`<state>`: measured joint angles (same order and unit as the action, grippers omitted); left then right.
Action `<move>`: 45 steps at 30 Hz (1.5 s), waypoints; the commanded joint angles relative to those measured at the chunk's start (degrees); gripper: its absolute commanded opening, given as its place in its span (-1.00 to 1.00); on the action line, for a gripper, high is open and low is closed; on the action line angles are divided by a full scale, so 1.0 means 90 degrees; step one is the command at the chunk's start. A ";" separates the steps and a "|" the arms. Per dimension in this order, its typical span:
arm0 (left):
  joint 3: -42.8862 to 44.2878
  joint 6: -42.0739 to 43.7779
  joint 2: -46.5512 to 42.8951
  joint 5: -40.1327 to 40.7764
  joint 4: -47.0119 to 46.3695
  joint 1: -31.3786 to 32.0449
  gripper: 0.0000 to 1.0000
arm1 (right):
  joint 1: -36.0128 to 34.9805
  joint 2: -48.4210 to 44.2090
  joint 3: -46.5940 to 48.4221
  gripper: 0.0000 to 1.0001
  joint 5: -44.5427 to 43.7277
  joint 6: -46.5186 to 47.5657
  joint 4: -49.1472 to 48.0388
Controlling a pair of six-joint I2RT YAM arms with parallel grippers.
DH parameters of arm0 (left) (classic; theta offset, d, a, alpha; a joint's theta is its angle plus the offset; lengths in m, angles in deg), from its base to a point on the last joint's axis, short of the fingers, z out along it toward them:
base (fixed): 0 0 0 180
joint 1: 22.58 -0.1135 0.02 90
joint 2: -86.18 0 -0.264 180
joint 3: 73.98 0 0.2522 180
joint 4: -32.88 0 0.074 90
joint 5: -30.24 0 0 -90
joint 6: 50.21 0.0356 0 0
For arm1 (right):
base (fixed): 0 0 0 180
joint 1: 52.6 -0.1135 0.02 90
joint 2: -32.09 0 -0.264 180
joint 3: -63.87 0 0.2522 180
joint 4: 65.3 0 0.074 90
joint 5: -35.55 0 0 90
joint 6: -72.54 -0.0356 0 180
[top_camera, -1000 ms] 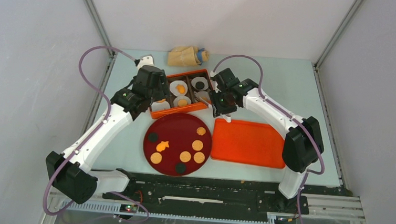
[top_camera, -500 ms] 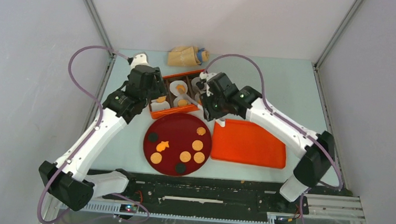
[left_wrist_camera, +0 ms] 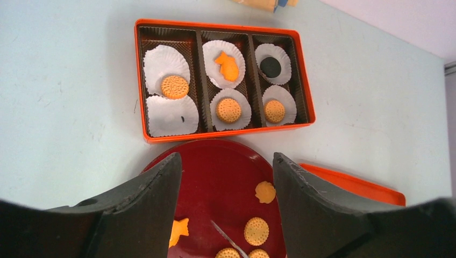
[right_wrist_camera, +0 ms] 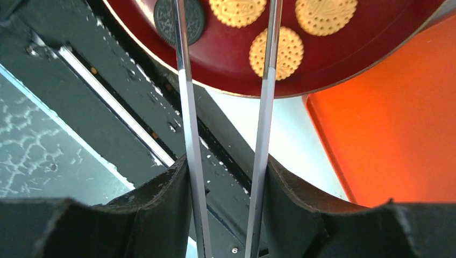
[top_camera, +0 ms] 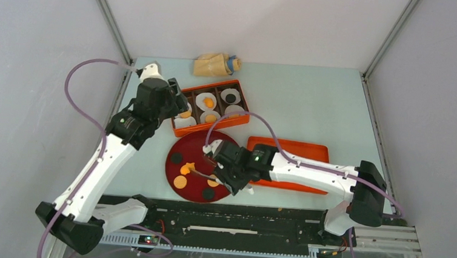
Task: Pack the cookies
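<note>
The right fingers [top_camera: 218, 175], over the dark red plate [top_camera: 189, 148], seem to hold a thin metal tool [top_camera: 200, 174].

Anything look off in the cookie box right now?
Yes. In the left compartment of the orange box, the upper liner and lower liner lie flattened and overlapping, unlike the neat cups in the other compartments. The round cookie sits off-centre, at the upper liner's edge by the overlap; the lower liner holds no cookie.
</note>
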<state>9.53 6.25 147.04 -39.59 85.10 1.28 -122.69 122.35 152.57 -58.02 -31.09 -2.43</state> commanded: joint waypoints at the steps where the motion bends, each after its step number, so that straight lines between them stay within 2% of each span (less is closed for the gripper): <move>1: -0.0333 -0.0194 -0.0579 -0.0100 0.0086 -0.0029 0.36 | -0.0268 0.0067 -0.0127 0.06 -0.0495 -0.0249 -0.0083; 12: -0.0446 -0.0144 -0.0900 0.0049 0.0171 -0.0031 0.37 | -0.0026 0.0785 0.0051 0.07 -0.0395 0.0145 -0.0697; 16: -0.0427 -0.0103 -0.0814 0.0088 0.0163 -0.0029 0.37 | 0.0188 0.0928 0.0265 0.07 0.0041 0.0298 -0.0868; 28: -0.0434 -0.0059 -0.0743 0.0259 0.0220 -0.0033 0.36 | 0.0416 0.1690 0.1147 0.05 0.0632 0.0820 -0.0749; 34: -0.0422 -0.0043 -0.0786 0.0297 0.0259 -0.0034 0.36 | 0.0464 0.1738 0.1109 -0.12 0.0524 0.0728 -0.0562; 40: -0.0417 -0.0089 -0.0796 0.0200 0.0260 -0.0034 0.36 | 0.0541 0.1162 0.0656 -0.37 0.0423 0.0568 -0.0458; 45: -0.0417 -0.0125 -0.0784 0.0116 0.0200 -0.0032 0.36 | 0.0591 0.0687 0.0801 -0.47 0.0145 0.0553 -0.0400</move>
<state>6.89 5.26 140.35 -38.48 87.75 1.28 -118.03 134.63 157.75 -54.46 -25.50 -5.89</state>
